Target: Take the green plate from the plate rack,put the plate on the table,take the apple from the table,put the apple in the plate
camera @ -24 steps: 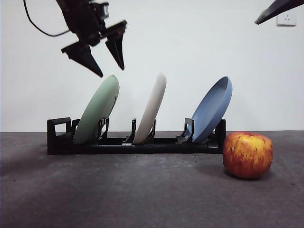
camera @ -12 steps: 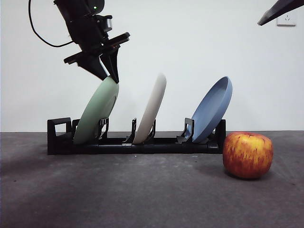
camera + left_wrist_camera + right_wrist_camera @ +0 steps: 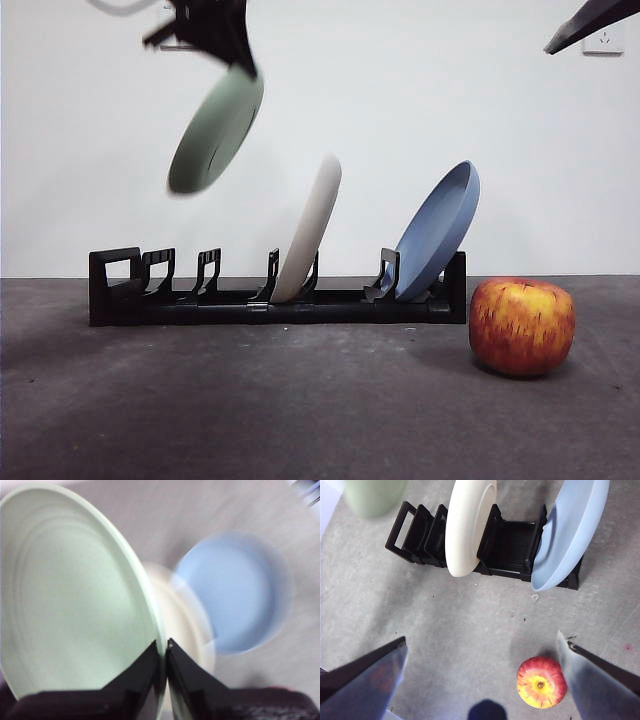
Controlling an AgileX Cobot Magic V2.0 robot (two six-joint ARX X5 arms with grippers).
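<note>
The green plate (image 3: 216, 130) is held in the air, clear of the plate rack (image 3: 270, 300) and above its handle end, tilted with its upper rim pinched by the left end effector (image 3: 238, 55), which enters the front view from the top edge. In the left wrist view the two black jaws are seen closed tightly on the plate's rim, one on each face, at the left end effector (image 3: 164, 647). Two plates are seen leaning in the rack's slots: a cream-white plate (image 3: 310, 228) near the middle and a blue plate (image 3: 436, 232) at the end nearest the apple (image 3: 522, 326). The apple is seen resting on the tabletop (image 3: 300, 400), just beside that end of the rack and slightly nearer the camera. The right end effector (image 3: 485, 680) is held high above the tabletop with its jaws spread wide and nothing between them, the apple lying below.
</note>
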